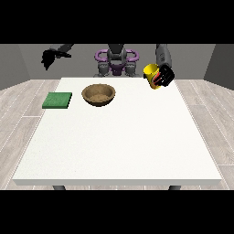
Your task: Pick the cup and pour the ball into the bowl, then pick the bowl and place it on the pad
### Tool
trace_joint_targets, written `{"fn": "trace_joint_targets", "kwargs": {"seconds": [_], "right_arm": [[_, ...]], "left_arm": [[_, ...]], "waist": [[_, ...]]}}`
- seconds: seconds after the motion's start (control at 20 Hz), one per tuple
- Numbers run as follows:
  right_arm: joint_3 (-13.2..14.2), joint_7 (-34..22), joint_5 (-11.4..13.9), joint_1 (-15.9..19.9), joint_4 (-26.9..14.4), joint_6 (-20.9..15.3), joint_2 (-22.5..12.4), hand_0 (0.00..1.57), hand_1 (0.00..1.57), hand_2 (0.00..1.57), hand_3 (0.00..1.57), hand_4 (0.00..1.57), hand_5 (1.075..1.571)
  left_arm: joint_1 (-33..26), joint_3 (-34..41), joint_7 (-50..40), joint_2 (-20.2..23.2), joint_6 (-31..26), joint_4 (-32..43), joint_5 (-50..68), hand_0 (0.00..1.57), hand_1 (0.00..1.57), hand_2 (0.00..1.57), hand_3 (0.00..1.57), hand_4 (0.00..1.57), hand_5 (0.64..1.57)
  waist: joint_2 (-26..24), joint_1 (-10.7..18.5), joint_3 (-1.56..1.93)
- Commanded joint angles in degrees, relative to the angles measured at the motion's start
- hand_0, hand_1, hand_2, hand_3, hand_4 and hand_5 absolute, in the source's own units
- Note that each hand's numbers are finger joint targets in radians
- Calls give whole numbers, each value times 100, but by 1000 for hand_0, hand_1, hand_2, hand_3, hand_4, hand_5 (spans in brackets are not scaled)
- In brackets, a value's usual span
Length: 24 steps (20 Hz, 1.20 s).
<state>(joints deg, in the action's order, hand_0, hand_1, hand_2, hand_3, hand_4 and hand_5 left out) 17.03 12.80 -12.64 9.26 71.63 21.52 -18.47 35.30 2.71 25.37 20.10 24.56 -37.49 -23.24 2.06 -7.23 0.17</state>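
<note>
At view's left, one black hand [47, 58] hangs raised above pale plank floor, off the bench [119, 146]; fingers' state: cannot tell. Bench top is white, matte, rectangular; grey walls behind. Flat green square pad [57, 100] lies near the left edge. Just right of it, apart, sits a round brown bowl [98, 94], wood-textured. At view's right, the other hand [164, 76] is lifted over the far corner, fingers curled round a tilted yellow cup [151, 73].

Ball unseen inside the yellow cup [150, 72], its side partly behind curled fingers [165, 77]
</note>
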Motion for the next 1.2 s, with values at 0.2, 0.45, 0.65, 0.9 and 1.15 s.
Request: {"fn": "trace_joint_targets", "kwargs": {"seconds": [0.2, 0.45, 0.65, 0.9, 1.15], "right_arm": [[-26, 226, 106, -211, -293, 163, 0, 0, 0, 0, 0, 0, 1569], [29, -58, 19, 305, -445, 31, -80, 0, 0, 0, 0, 0, 1569], [175, 313, 56, 67, -912, 318, -293, 0, 0, 0, 0, 0, 1570], [296, 300, -145, 31, -1180, 745, -538, 0, 0, 0, 0, 0, 1571], [125, 261, 33, 287, -1123, 397, -273, 0, 0, 0, 0, 0, 1571]], "left_arm": [[484, -550, -1511, -35, 95, -113, -979, 1486, 1486, 1571, 1571, 1571, 1274], [1011, -1109, -2527, -399, 520, -112, -1928, 1490, 1490, 1571, 1571, 1512, 1267], [1329, -1775, -3396, -658, 431, -104, -2878, 1516, 1516, 1571, 1571, 1571, 1211], [1788, -2575, -4195, -784, 149, 93, -4104, 1553, 1553, 1571, 1571, 1530, 1298], [2127, -3471, -4720, -1375, -605, 369, -5153, 1482, 1482, 1571, 1571, 1571, 1204]], "waist": [[-261, -28, -15], [-249, -69, -14], [-414, 0, -6], [-666, -120, -1], [-651, -212, -5]]}}
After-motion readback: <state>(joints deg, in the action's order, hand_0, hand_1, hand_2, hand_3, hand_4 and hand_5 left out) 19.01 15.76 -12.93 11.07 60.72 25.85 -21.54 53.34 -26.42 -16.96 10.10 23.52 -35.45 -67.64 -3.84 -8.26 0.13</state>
